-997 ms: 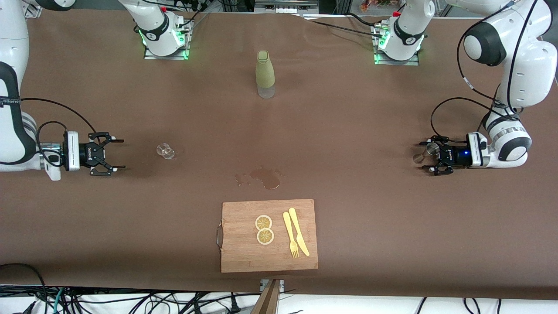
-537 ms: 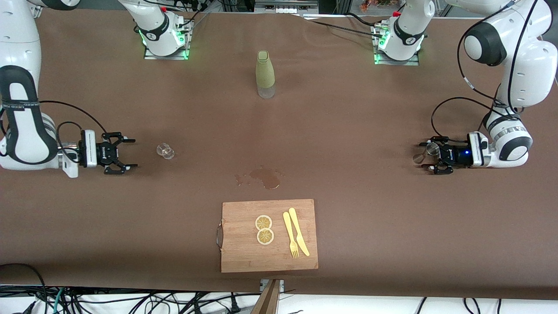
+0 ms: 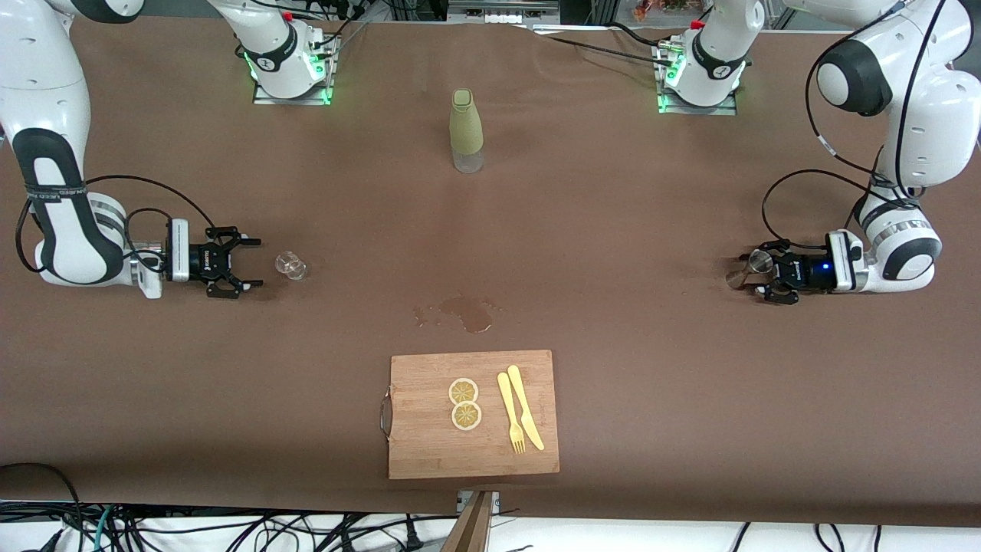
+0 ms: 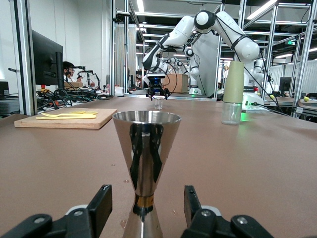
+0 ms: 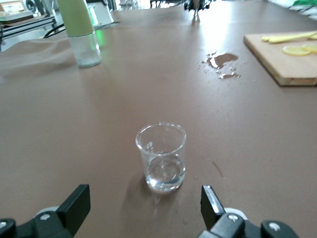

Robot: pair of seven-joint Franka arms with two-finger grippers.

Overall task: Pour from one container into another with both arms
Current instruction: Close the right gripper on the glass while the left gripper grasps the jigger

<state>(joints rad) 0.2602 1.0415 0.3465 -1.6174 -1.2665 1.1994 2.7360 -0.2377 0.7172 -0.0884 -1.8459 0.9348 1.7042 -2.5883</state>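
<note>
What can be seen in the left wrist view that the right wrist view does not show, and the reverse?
Only the left wrist view shows the steel jigger up close, standing upright between the left gripper jaws, which have not yet met it.

Only the right wrist view shows, close up, the small clear glass standing just ahead of the open right gripper, and the wet spill on the table.

Both show the green-sleeved bottle, the wooden cutting board and the brown table.

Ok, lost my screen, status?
Left tool closing around steel jigger. Right tool open, short of small glass. Spill mid-table.
</note>
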